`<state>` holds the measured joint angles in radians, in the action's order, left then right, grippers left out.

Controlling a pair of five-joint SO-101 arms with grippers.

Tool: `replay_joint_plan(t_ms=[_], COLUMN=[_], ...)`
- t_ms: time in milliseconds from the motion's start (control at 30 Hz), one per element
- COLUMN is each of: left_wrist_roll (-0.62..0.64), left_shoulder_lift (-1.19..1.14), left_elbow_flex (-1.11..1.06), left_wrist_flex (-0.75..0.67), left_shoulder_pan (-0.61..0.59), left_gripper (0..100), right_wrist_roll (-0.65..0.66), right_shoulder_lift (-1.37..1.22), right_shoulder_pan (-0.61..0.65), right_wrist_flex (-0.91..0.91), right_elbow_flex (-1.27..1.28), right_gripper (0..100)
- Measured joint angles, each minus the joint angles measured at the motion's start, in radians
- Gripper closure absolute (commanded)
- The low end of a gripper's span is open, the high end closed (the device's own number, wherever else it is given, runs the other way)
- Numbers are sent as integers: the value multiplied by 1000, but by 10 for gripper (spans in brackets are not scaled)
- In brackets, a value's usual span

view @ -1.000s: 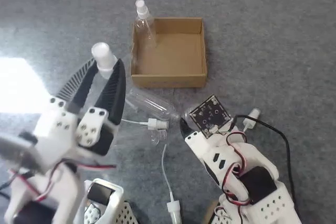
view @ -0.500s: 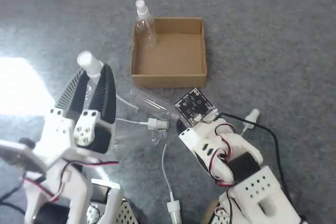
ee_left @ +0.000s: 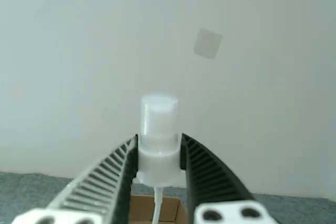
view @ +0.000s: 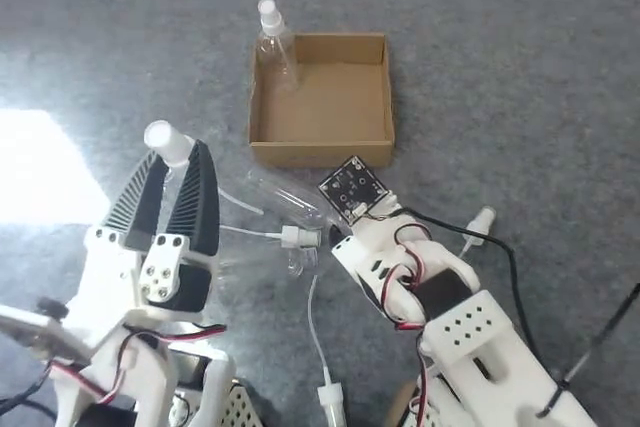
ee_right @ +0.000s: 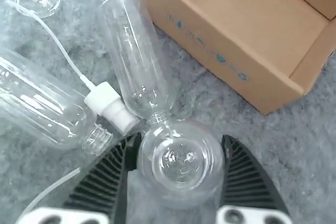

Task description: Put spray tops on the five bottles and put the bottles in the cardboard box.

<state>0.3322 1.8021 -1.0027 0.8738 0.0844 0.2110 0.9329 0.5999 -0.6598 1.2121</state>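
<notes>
My left gripper [view: 178,154] is raised at the left of the table, shut on a white spray top [view: 160,135] whose cap sticks up past the fingers [ee_left: 126,166]. My right gripper [ee_right: 181,141] hangs just in front of the cardboard box [view: 320,152]. A clear bottle [ee_right: 181,169], seen end-on, sits between its fingers, which press on both its sides. Two more clear bottles [ee_right: 131,66] [ee_right: 42,108] lie beside it, with a loose spray top [ee_right: 111,107] and its tube between them. One capped bottle [view: 272,42] stands in the box's far left corner.
A loose spray top [view: 480,219] lies to the right of the right arm. Another [view: 330,402] lies near the front edge, its tube running toward the bottles. Grey carpet-like table surface [view: 520,87] spreads to the right of the box.
The left gripper has drifted left and back toward its base with the spray top. The right arm has moved forward toward the lying bottles and the box.
</notes>
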Motion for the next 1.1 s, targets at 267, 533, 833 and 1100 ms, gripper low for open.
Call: replay_joint_plan(t_ms=[267, 533, 833, 1100], left_wrist_roll=[0, 0, 0, 0], left_shoulder_lift=[0, 0, 0, 0], left_elbow_flex=[0, 0, 0, 0], left_wrist_flex=[0, 0, 0, 0], left_shoulder_pan=[0, 0, 0, 0], left_gripper=[988, 988, 988, 988], right_wrist_roll=[0, 0, 0, 0], right_shoulder_lift=[-92, -138, -143, -133], right_shoulder_pan=[-38, -49, -49, -49], right_wrist_flex=[114, 169, 232, 219], right_elbow_flex=[-2, -3, 15, 17], right_gripper=[866, 866, 867, 867])
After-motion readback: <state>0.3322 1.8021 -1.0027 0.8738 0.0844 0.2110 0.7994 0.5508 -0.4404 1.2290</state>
